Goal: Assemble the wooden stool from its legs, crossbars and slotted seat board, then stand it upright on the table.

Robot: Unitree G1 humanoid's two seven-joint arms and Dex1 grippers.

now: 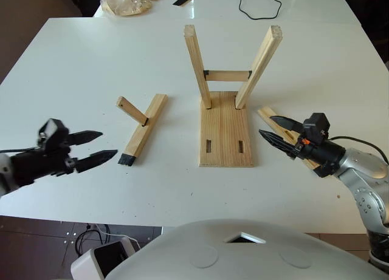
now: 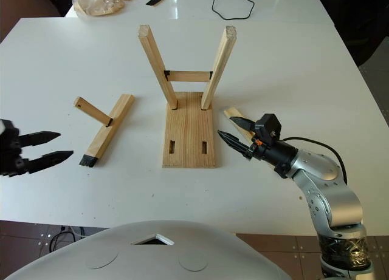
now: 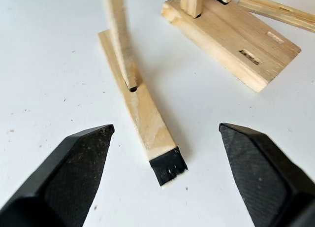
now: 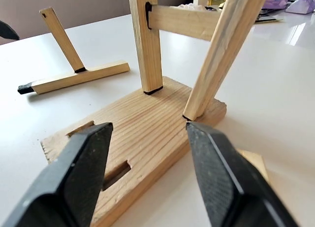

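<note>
Stool half-built on counter (image 1: pixel 79 67).
Two legs (image 1: pixel 197 64) stand in slotted seat board (image 1: pixel 225 134); left end effector (image 1: pixel 109 143) and right end effector (image 1: pixel 265 125) both gape, empty.

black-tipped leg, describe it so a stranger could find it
Start at the seat board flat in the middle. To its left lies the black-tipped leg. Unlike the other loose leg on the right, it has a short crossbar jutting up.

A crinkly bag (image 1: pixel 126 2) lies far beyond the left gripper (image 1: pixel 109 143). A black cable (image 1: pixel 239 8) lies far beyond the right gripper (image 1: pixel 265 125).
</note>
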